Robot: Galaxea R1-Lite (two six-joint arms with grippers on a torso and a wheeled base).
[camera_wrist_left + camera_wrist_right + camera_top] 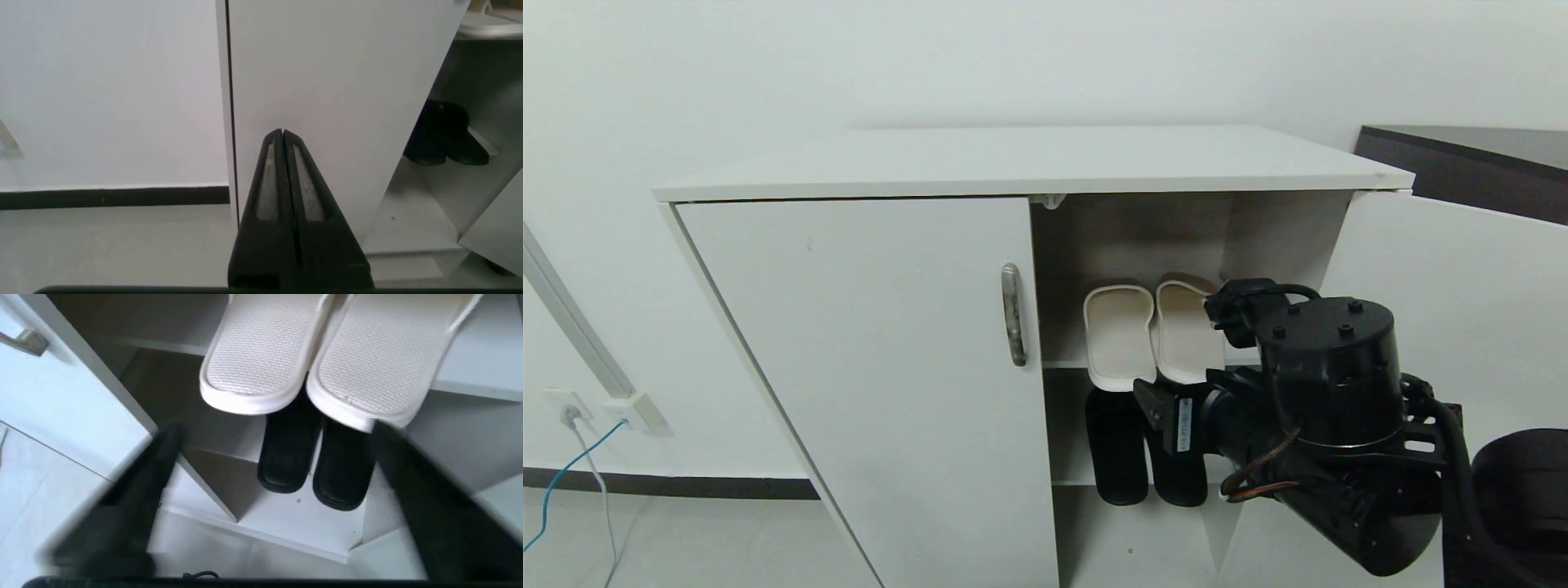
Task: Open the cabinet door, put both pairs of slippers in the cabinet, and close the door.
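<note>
Right fingers [131,514] spread, white slippers [253,355] ahead, above black slippers [288,453]

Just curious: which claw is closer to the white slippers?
Right. The right claw sits open just in front of the white slippers; the left claw, shut, faces the closed door farther off.

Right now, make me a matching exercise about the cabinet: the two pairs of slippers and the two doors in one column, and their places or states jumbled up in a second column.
Things
1. white slippers
2. black slippers
3. left door
4. right door

Places or states
A. swung open
B. on the lower shelf
C. shut
D. on the upper shelf

Pairs: 1-D, 2-B, 3-C, 4-A
</note>
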